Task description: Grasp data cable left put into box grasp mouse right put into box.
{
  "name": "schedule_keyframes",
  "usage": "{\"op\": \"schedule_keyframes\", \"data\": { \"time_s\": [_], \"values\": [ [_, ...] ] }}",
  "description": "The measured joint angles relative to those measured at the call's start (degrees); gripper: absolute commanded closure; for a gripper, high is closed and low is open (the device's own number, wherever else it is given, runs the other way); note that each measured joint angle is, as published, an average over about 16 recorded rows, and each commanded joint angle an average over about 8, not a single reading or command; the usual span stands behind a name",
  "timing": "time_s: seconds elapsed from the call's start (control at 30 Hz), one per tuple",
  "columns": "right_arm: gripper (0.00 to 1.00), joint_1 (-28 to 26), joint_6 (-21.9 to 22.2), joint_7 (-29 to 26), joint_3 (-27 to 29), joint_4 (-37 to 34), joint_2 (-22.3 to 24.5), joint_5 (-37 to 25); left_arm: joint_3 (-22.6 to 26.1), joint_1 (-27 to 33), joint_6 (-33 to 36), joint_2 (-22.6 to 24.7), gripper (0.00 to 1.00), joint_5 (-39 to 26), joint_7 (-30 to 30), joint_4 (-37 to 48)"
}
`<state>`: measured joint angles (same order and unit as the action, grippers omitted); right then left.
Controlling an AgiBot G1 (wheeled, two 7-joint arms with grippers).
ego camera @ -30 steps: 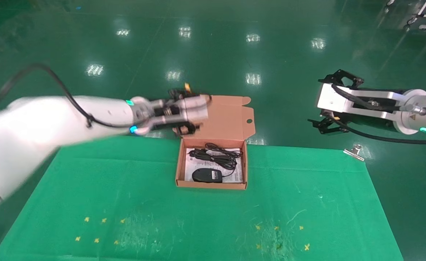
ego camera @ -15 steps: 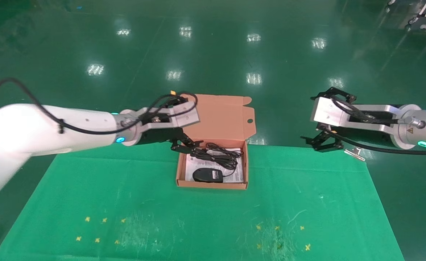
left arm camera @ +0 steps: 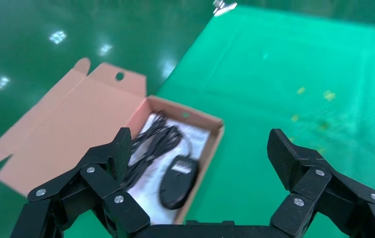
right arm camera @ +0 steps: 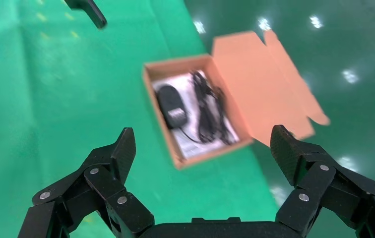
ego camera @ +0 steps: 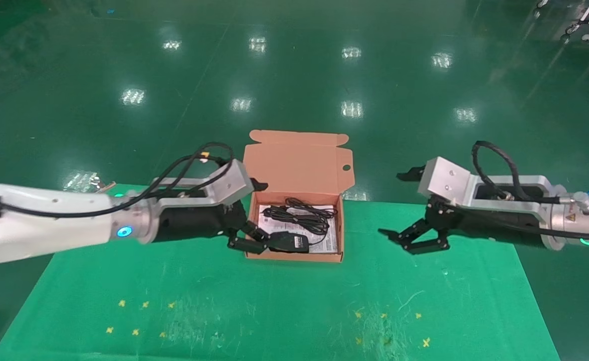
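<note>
Looking across your desk [ego camera: 274, 301], both items already lie inside the box [ego camera: 294, 256]: the mouse [ego camera: 287, 241] at the near wall, the data cable [ego camera: 298, 214] behind it, which suggests the packing is done. Your left gripper [ego camera: 248, 235] and right gripper [ego camera: 414, 239] flank it, fingers spread wide, holding nothing

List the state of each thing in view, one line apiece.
box: lid open, on the green cloth
data cable: bundled, inside box
mouse: inside box, on the printed sheet
left gripper: open, empty
right gripper: open, empty
</note>
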<state>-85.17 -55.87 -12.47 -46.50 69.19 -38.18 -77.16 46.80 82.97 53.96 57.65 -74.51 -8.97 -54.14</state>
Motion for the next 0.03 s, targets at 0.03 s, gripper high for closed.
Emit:
{"op": "schedule_keyframes", "data": {
  "time_s": [0.03],
  "values": [
    [0.0,0.32,-0.4,0.02,0.41,0.06,0.04,0.48,-0.44,-0.31,0.45,-0.32,0.0,0.47,-0.03,-0.28]
  ]
}}
